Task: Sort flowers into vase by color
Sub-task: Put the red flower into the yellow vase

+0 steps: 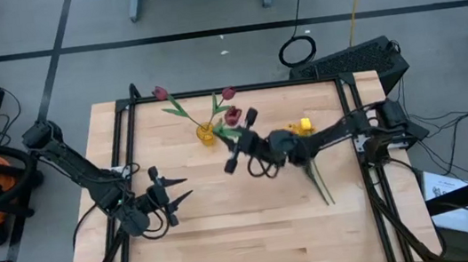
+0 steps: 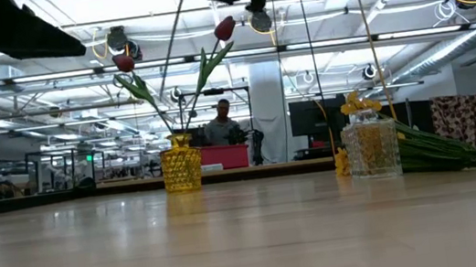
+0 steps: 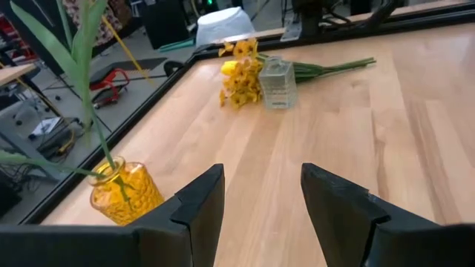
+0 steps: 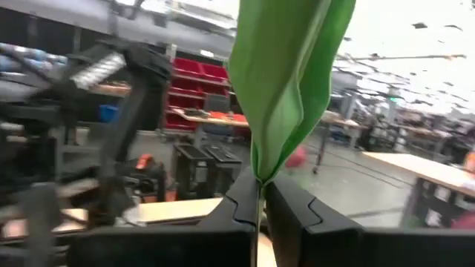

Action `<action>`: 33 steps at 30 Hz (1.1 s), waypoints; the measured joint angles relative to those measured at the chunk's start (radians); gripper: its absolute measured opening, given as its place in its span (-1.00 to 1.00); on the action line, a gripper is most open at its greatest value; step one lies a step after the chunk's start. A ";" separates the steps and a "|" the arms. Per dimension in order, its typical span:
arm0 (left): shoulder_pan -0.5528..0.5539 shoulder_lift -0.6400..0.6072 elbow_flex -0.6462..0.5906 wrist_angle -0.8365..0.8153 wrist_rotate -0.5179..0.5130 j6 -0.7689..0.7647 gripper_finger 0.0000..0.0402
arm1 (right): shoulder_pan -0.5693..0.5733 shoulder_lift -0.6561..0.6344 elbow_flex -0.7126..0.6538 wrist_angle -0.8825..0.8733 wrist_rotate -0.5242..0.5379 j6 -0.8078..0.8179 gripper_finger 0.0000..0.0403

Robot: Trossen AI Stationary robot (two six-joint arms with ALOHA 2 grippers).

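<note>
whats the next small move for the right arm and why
Probably carry the red tulip over the yellow vase and lower its stem in. The right end effector is shut on that stem above the table, two red tulips already stand in that vase, and the yellow flowers lie by the clear vase.

vase holds tulips | jar right of it | sprays beside jar
</note>
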 joint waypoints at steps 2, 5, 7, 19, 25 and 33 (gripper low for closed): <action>0.000 0.000 -0.005 0.002 0.000 -0.001 -0.07 | -0.035 0.003 0.000 -0.016 -0.015 0.036 -0.96; 0.000 0.000 -0.012 0.002 0.000 -0.002 -0.07 | -0.080 0.013 0.000 -0.068 -0.029 0.124 -0.96; 0.000 0.000 -0.016 0.005 0.000 -0.013 -0.07 | -0.100 0.015 0.000 -0.095 -0.065 0.159 -0.96; 0.000 0.000 -0.028 0.004 0.000 -0.025 -0.07 | -0.123 0.014 0.000 -0.145 -0.075 0.138 -0.96; 0.000 0.000 -0.028 0.005 0.000 -0.026 -0.07 | -0.135 0.014 0.000 -0.186 -0.075 0.127 -0.96; 0.000 0.000 -0.028 0.005 0.000 -0.026 -0.07 | -0.152 0.014 0.000 -0.192 -0.124 0.125 -0.96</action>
